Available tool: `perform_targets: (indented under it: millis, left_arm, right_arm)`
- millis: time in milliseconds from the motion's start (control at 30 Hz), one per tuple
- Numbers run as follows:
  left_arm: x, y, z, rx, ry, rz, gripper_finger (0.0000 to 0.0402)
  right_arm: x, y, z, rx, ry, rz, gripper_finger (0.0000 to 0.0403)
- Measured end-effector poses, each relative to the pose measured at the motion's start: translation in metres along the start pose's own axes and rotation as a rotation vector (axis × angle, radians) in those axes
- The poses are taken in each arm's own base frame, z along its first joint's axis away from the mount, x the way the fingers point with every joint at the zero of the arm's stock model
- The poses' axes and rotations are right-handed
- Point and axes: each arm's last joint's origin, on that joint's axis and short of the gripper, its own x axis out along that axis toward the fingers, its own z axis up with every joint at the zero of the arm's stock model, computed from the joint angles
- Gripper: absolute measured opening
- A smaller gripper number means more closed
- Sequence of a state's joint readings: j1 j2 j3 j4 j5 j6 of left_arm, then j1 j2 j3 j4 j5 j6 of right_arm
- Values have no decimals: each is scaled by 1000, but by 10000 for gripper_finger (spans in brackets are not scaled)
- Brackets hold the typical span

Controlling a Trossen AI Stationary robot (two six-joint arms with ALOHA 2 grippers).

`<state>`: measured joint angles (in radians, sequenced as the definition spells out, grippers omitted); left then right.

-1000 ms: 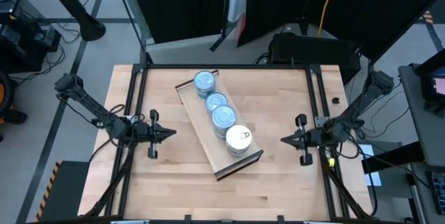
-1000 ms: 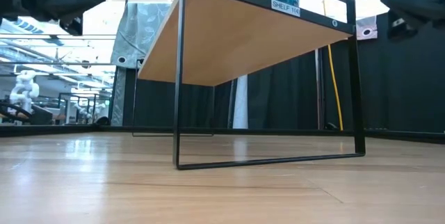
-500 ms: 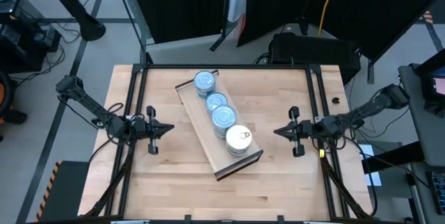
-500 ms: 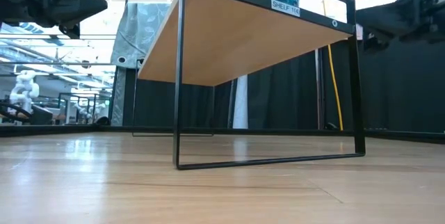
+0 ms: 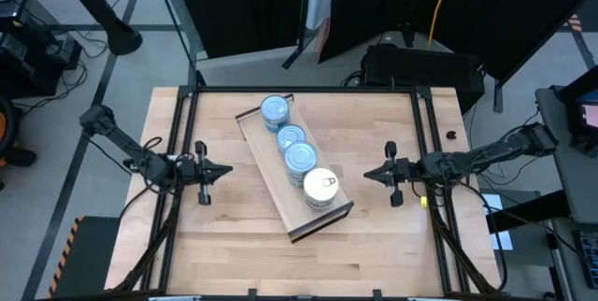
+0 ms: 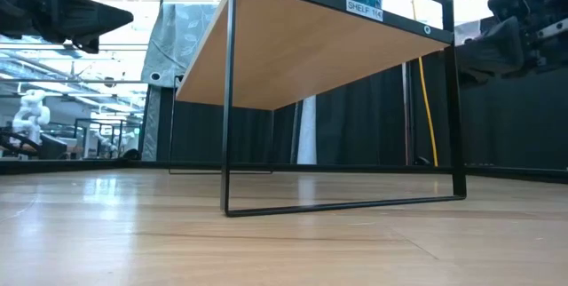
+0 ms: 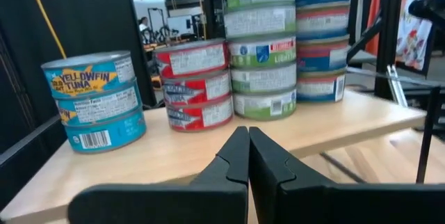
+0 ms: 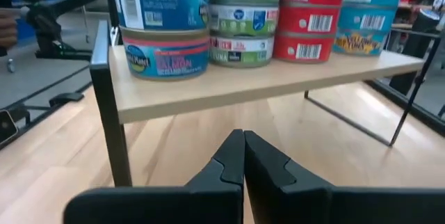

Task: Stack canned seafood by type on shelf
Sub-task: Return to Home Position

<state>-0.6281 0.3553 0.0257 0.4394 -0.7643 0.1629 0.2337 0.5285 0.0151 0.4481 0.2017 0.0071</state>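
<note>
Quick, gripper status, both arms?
Left gripper: shut, holding nothing, left of the shelf.
Right gripper: shut, holding nothing, right of the shelf.

Black curtains [image 5: 243, 7] behind wooden tabletop [image 5: 374, 245]. Grey floor [image 5: 37, 198] all round, yellow cable [image 5: 437, 7] hanging at back. Low view: bright glazed hall [image 6: 80, 82] far left, grey patterned drape [image 6: 173, 55] beside.

Light butcher-block wooden tabletop [image 5: 374, 245]. Standing on it, at a slant, a long light-wood shelf [image 5: 269, 172] on thin black metal legs [image 6: 227, 99], dark lips [image 5: 322, 225] at both short ends. On the shelf, one row of four stacks of small round flat tins [image 5: 291, 137]: three with light-blue tops, and at the shelf's near end one with a silvery-gold pull-tab top [image 5: 321, 185].
</note>
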Motion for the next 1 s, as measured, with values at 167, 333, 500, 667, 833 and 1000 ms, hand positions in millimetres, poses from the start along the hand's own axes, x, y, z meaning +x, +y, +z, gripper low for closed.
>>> perform_targets:
  millis: [167, 333, 500, 667, 833, 1000]
  left_arm:
    - [-5, 4, -3, -3, 24, 6, 0]
    - [-10, 10, -5, -17, 37, 7, 0]
    - [-16, 15, -6, -27, 26, -4, 0]
    - [-18, 15, -7, 3, 26, -38, 0]
    - [-16, 18, -7, 37, 28, -9, 0]
    - [-12, 22, -6, 47, 12, -22, 0]
  right_arm:
    - [-1, -1, -4, 3, 43, -6, 0]
    - [-2, -5, -2, -12, 24, -9, 0]
    - [-2, -12, 0, -17, 8, 8, 0]
    - [-2, -16, 0, -8, 8, 38, 0]
    - [-2, -18, 0, -4, 4, 52, 0]
    - [-2, -16, 1, 1, -4, 94, 0]
